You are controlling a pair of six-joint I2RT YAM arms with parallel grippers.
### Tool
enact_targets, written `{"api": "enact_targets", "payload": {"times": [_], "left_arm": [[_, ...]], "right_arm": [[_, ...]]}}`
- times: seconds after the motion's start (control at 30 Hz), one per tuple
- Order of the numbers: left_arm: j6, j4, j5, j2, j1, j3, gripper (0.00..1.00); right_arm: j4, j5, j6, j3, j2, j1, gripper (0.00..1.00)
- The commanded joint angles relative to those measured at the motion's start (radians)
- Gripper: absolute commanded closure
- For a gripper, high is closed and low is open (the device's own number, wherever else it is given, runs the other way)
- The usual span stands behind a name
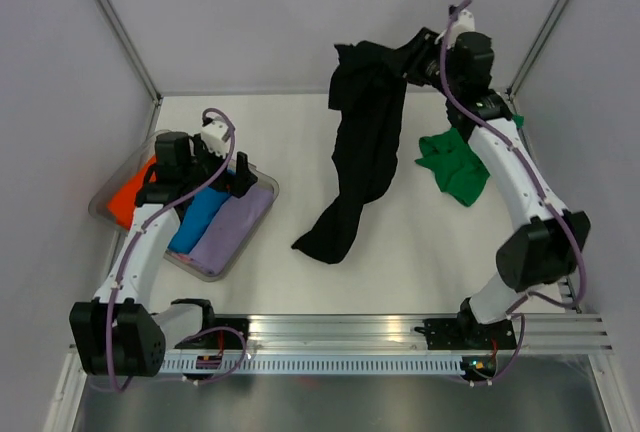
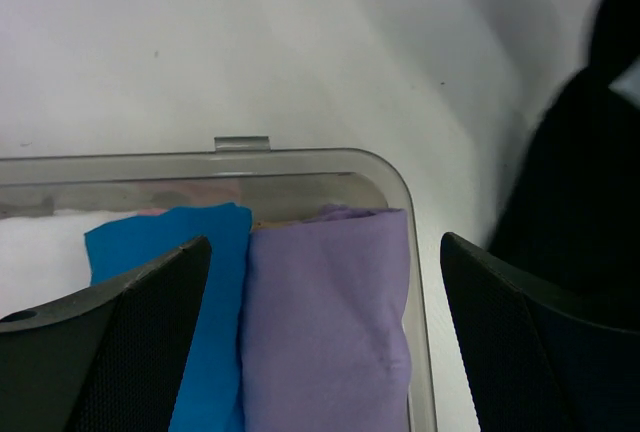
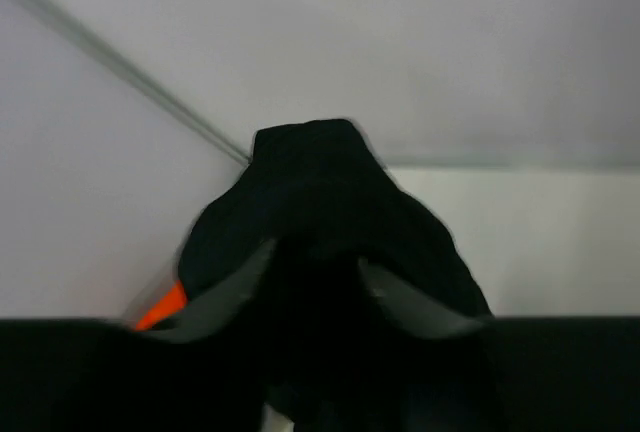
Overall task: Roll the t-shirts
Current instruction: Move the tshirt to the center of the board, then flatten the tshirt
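The black t-shirt [image 1: 365, 142] hangs in a long, twisted drape: its top is bunched high at the far right of the desk [image 1: 290, 132], and its lower end trails down and left onto the surface. It hangs this way because the right gripper [image 1: 415, 57] is letting go of a gathered fold. In the wrist view the dark cloth fills the gap between the two fingers [image 3: 235, 287], which stand slightly apart around it. Releasing it like this probably lets the fabric fall straight before it is spread flat for rolling. The green t-shirt [image 1: 455, 167] lies crumpled on the desk just under the right arm, apparently waiting its turn. On the left side, the left gripper [image 1: 232, 177] is released, its jaws wide and empty. It hovers over a clear plastic bin [image 1: 275, 190] that holds rolled orange [image 1: 128, 197], blue [image 2: 160, 237] and lavender [image 2: 330, 322] garments lying side by side.
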Motion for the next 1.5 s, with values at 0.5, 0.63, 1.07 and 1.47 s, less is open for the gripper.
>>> {"api": "enact_targets", "payload": {"times": [0.5,0.63,1.07,1.47], "left_arm": [[0.02,-0.035,0.122,0.092,-0.012,0.101,0.0],[0.036,-0.059,0.105,0.064,-0.012,0.072,0.0],[0.057,-0.108,0.07,-0.03,-0.012,0.016,0.0],[0.073,-0.137,0.064,-0.046,-0.012,0.024,0.0]], "right_arm": [[-0.315,0.536,-0.237,-0.555,-0.072,0.365,0.12],[-0.292,0.605,-0.152,-0.629,-0.063,0.569,0.12],[-0.329,0.696,-0.088,-0.603,0.158,0.774,0.41],[-0.394,0.676,-0.258,-0.428,0.003,0.775,1.0]]}}
